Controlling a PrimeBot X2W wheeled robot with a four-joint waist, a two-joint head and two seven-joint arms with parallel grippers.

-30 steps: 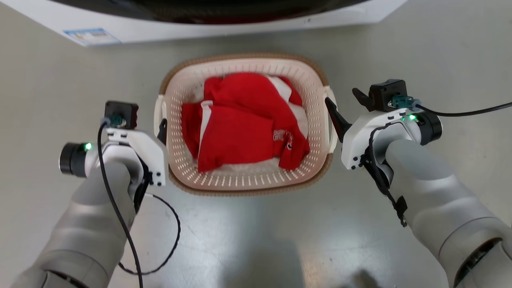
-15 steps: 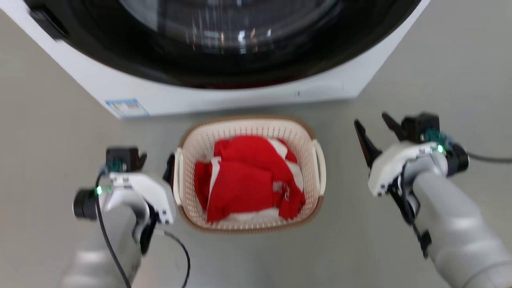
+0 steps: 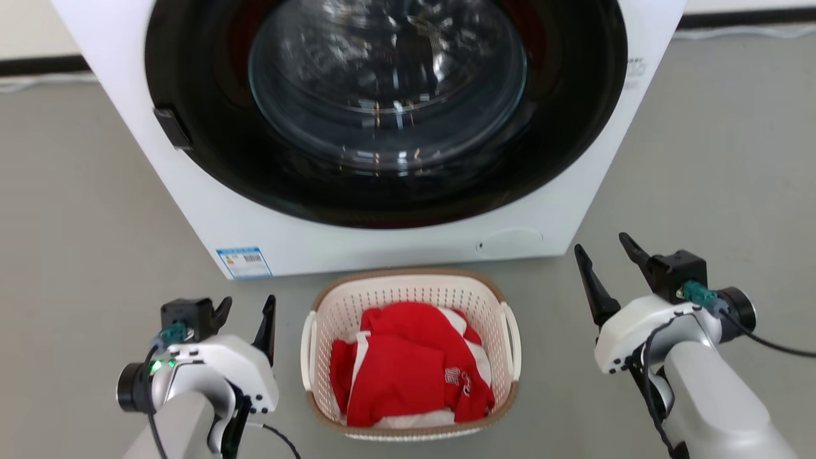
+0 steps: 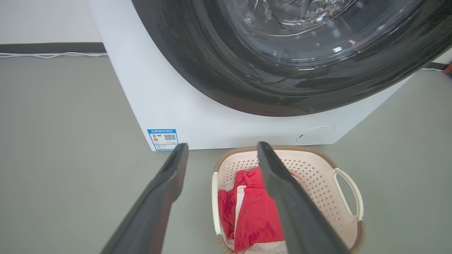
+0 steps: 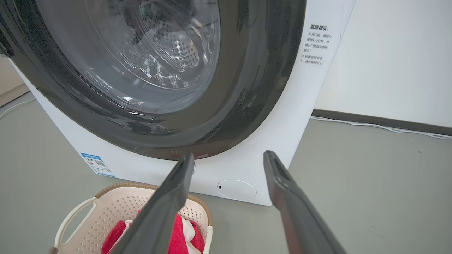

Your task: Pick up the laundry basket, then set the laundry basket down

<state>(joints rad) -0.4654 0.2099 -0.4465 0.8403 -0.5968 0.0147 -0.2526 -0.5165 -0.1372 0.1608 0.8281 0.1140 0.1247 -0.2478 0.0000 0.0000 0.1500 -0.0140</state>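
Observation:
The laundry basket (image 3: 408,294) is cream-white and perforated with a tan rim, and it stands on the grey floor in front of the washer. Red and white clothing (image 3: 408,376) fills it. My left gripper (image 3: 248,305) hovers open just left of the basket's left loop handle (image 3: 308,350), holding nothing. My right gripper (image 3: 600,245) is open too, up and to the right, well apart from the right handle (image 3: 513,344). The left wrist view shows the open left gripper (image 4: 222,145) to the left of the basket (image 4: 310,165). In the right wrist view, the right gripper (image 5: 229,154) sits to the right of the basket (image 5: 116,206).
A white front-loading washing machine (image 3: 382,248) with a dark round glass door (image 3: 382,83) stands right behind the basket. Bare grey floor (image 3: 76,223) spreads on both sides. A white cable (image 5: 381,127) runs along the wall's foot.
The head camera has tilted up, so the washer's door has come into view. Both grippers have drawn away from the basket's handles, the right one farther out. The basket stays on the floor.

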